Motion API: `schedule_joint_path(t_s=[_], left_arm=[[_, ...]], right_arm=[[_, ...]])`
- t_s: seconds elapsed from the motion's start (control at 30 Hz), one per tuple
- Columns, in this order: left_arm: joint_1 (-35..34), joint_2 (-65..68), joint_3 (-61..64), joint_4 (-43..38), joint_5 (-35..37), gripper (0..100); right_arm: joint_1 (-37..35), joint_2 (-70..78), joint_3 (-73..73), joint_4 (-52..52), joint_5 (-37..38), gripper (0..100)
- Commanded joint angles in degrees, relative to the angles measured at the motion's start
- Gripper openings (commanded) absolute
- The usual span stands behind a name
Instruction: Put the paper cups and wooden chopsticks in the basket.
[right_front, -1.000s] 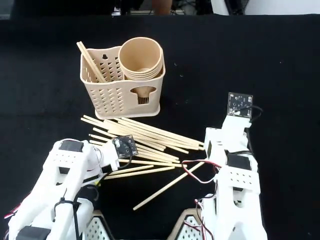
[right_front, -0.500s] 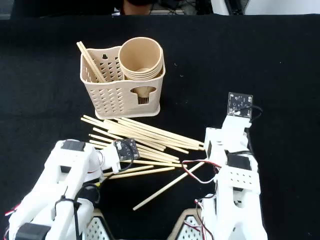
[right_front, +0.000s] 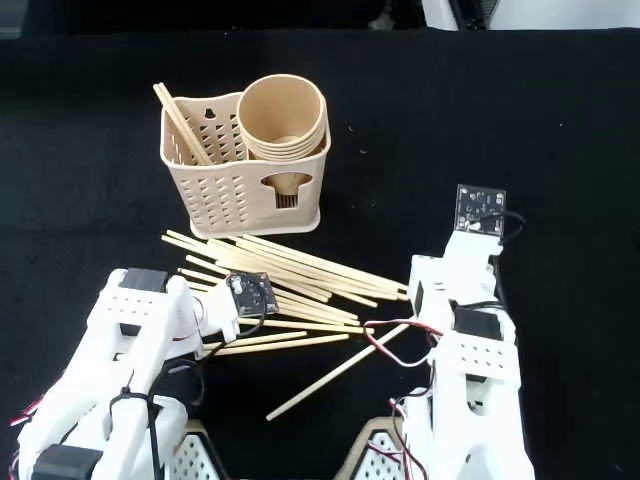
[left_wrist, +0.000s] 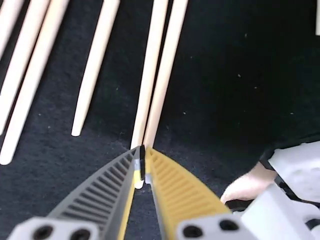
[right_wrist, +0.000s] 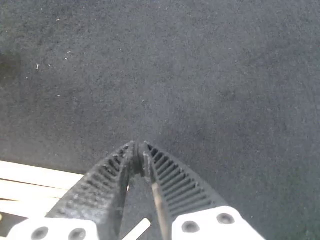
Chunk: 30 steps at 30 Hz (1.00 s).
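A beige plastic basket (right_front: 225, 190) stands at the back left. It holds a stack of paper cups (right_front: 283, 112) and a pair of wooden chopsticks (right_front: 180, 120) leaning in its other compartment. Many loose chopsticks (right_front: 290, 272) lie fanned out on the black table in front of it. My left arm (right_front: 135, 345) is at the near left end of that pile. My left gripper (left_wrist: 142, 152) is shut on nothing, just above the tip of a chopstick (left_wrist: 159, 75) lying beside another. My right gripper (right_wrist: 136, 147) is shut on nothing, just above bare cloth, with chopstick ends (right_wrist: 30, 182) beside it.
One chopstick (right_front: 335, 372) lies apart, slanting between the two arms. My right arm (right_front: 470, 340) rests at the near right. The black cloth to the right of the basket and behind the right arm is open.
The left arm has shifted slightly, its body edging toward the chopstick pile. The right arm, basket and cups have not moved.
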Motion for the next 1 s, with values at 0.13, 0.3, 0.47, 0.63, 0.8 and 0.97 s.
schedule_joint_path(t_s=[0.13, 0.3, 0.47, 0.63, 0.8, 0.97], left_arm=[[0.31, 0.09, -2.59, -1.05, -0.62, 22], [0.13, 0.18, -1.89, -7.47, -0.62, 18], [0.22, 0.26, -1.71, -8.18, -0.53, 10], [0.31, 0.26, 0.22, -8.7, -0.62, 12], [0.31, 0.26, 0.13, -8.7, -0.62, 14], [0.31, 0.26, -0.13, -8.09, -0.35, 18]], right_arm=[[-0.7, -1.19, -0.48, -1.23, 0.7, 2.1], [-0.7, -1.19, -0.48, -1.23, 0.7, 2.1], [-0.7, -1.19, -0.48, -1.23, 0.7, 2.1], [-0.7, -1.19, -0.48, -1.32, 0.7, 2.1], [-0.7, -1.1, -0.48, -1.32, 0.7, 2.1], [-0.7, -1.1, -0.48, -1.32, 0.7, 2.1]])
